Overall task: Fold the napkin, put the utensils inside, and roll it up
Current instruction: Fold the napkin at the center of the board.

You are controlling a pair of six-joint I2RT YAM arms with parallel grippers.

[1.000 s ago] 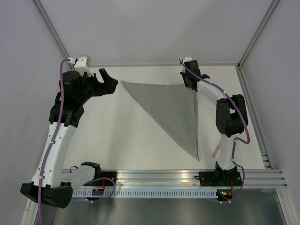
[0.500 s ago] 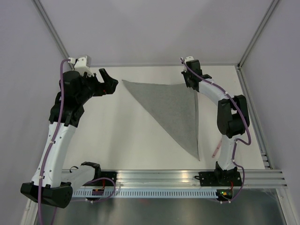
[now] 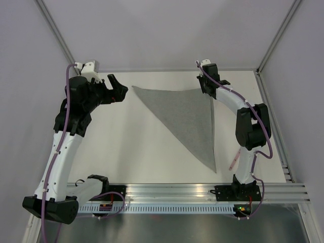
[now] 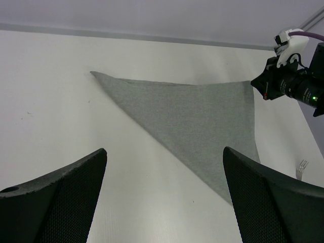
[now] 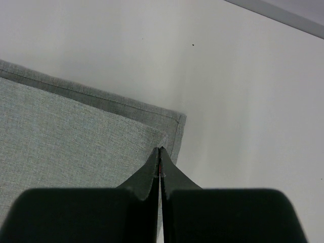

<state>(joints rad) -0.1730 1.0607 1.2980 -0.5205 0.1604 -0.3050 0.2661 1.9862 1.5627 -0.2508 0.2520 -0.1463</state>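
Note:
The grey napkin (image 3: 187,117) lies folded into a triangle on the white table, its long edge running from far left to near right. My right gripper (image 3: 208,91) is at its far right corner, shut on the top layer's corner. In the right wrist view that gripper (image 5: 160,148) meets the napkin (image 5: 76,136) just inside the hemmed lower layer. My left gripper (image 3: 117,87) hovers open left of the napkin's far left tip, nothing between its fingers (image 4: 61,197). The pink-handled fork (image 3: 234,161) lies near the right arm's base, its tines (image 4: 302,169) showing in the left wrist view.
Pale walls close in the table on the left, back and right. An aluminium rail (image 3: 202,191) carrying both arm bases runs along the near edge. The right arm's elbow (image 3: 251,126) stands above the strip between the napkin and the right wall.
The right gripper has crept to the right, and the whole napkin has shifted slightly right with it. The left arm has not moved.

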